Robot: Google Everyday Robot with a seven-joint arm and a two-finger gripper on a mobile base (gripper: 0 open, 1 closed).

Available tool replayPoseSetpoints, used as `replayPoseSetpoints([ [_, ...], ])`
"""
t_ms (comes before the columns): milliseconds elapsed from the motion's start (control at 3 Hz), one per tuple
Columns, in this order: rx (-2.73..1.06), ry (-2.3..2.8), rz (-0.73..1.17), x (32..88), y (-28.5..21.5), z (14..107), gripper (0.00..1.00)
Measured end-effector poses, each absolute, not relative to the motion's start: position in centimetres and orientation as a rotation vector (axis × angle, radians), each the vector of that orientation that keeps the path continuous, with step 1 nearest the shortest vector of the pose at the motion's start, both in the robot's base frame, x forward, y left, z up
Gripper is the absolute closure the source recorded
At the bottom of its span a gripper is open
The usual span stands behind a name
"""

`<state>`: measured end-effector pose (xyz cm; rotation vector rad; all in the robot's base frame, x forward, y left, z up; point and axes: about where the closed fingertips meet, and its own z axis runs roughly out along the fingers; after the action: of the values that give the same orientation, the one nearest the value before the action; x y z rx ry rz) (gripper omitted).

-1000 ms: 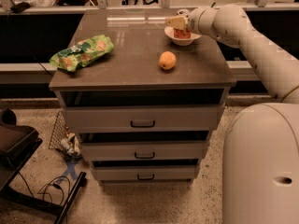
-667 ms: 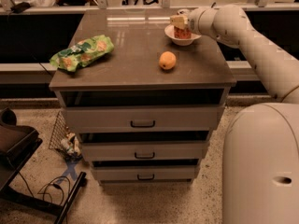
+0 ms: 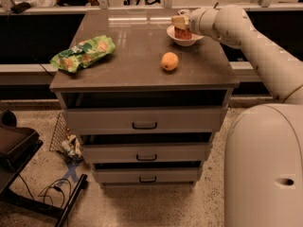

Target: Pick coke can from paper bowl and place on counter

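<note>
Coke can (image 3: 182,33) upright in paper bowl (image 3: 185,42) on counter (image 3: 137,63), gripper (image 3: 181,22) at its side.

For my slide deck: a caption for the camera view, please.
Hand at the can in the bowl on the counter, orange nearby.

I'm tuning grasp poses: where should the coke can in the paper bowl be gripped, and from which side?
Probably its upper body, from the right side: the coke can appears upright in the paper bowl, whose rim hides its base. The gripper sits at its top.
</note>
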<state>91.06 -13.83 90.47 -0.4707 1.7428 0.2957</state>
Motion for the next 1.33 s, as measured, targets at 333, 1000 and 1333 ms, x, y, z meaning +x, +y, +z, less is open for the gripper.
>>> replayPoseSetpoints([
  [333, -0.505, 1.716, 0.295, 91.9, -12.7, 92.4, 1.0],
  [1000, -0.569, 1.681, 0.293, 94.5, -9.8, 97.3, 1.0],
  [1333, -0.579, 1.668, 0.287, 96.7, -4.7, 98.2, 1.0],
])
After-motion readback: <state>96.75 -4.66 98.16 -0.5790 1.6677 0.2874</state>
